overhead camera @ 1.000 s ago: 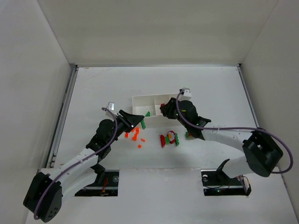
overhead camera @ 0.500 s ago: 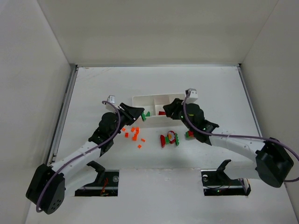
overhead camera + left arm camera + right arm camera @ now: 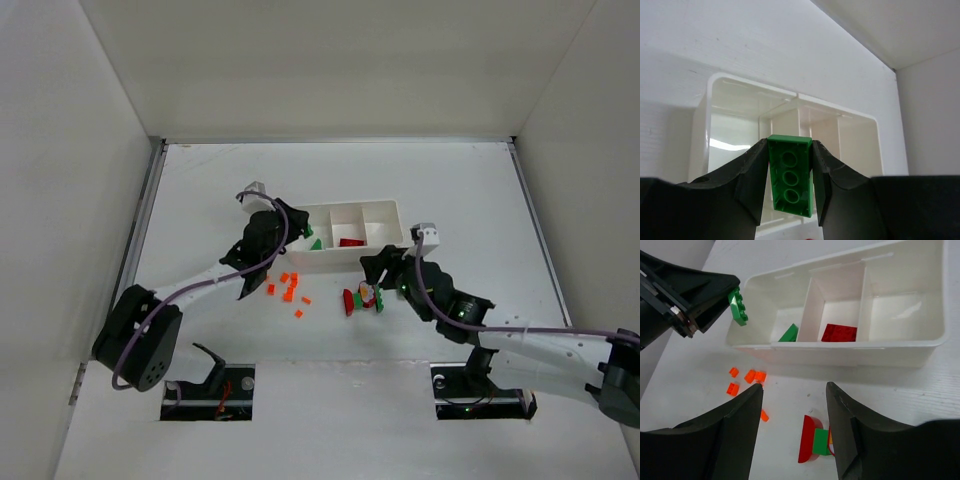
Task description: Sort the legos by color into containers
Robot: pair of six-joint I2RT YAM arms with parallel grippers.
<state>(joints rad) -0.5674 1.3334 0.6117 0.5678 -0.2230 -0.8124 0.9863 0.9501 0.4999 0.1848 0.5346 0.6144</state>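
**We bring a green brick to the tray while our other arm hovers with nothing in it.**

Our left pincer point(image 3: 789, 150) is clamped on a green brick point(image 3: 790, 182), poised at the left end of the white tray point(image 3: 840, 352). The left compartment lies just below it and holds another green piece point(image 3: 789, 333). A red brick point(image 3: 839, 333) sits in the middle compartment. We judge this to be the drop-off step: it calls only for a release. Orange bits point(image 3: 747, 377) lie on the table point(image 3: 200, 200) to the lower left of our right pincer point(image 3: 795, 389), which stands open and grips nothing. A red-and-green cluster point(image 3: 815, 442) just beneath it is probably our next pick.
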